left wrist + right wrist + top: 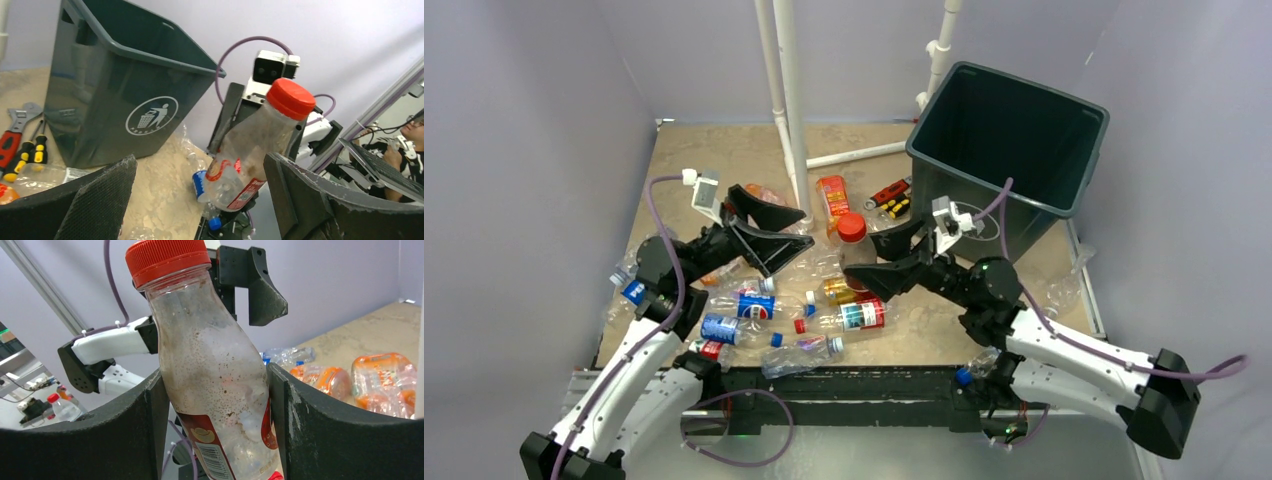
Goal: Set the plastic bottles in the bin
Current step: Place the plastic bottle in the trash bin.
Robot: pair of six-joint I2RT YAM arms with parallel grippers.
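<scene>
Lilac walls (534, 150) are seen around a sandy desk (929, 335). One red-capped plastic bottle (210, 365) is pinched at its lower body by the right jaws, above the desk and apart from the bin (1034, 88) (which stands at the far right corner). Its long axis is kept nearly upright, leaned a little, with the cap pointed upward. The left jaws are spread wide, with nothing gripped, near it. Other plastic bottles (754, 305) are scattered on the desk.
</scene>
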